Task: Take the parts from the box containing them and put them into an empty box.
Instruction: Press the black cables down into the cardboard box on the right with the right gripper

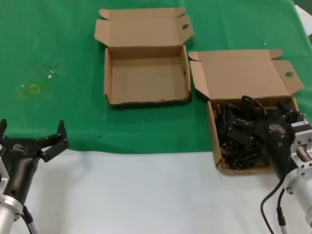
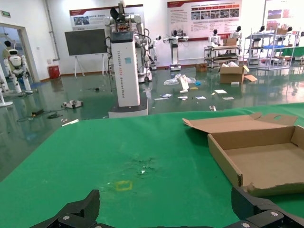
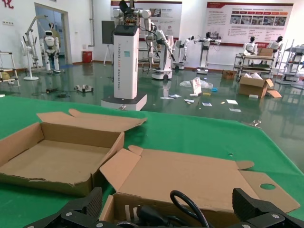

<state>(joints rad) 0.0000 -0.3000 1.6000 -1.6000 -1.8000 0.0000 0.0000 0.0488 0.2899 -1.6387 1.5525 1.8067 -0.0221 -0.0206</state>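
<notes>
The left gripper was parked low on the robot's left with its fingers spread wide and nothing between them, and everything it could care about sat well off to its right and ahead. The first thing that way was the empty box, bare inside, flap folded back on the green cloth. Further right, the box containing them sat almost corner to corner with the empty one, and the right gripper was down over the tangle in it. From its own wrist camera the fingers looked splayed apart with a loop of cable poking up between them, so I'd call it open and not yet gripping. My take on doing this well: go for one of the parts by a bunched coil or a chunky plug rather than a stray strand, close firmly, then lift straight up and slowly, since those cords were knotted together and one could drag its neighbours out over the wall. The drop spot was ahead and to the left of that gripper. Count: two boxes, two grippers, and the cords were too tangled to number, several at least.
</notes>
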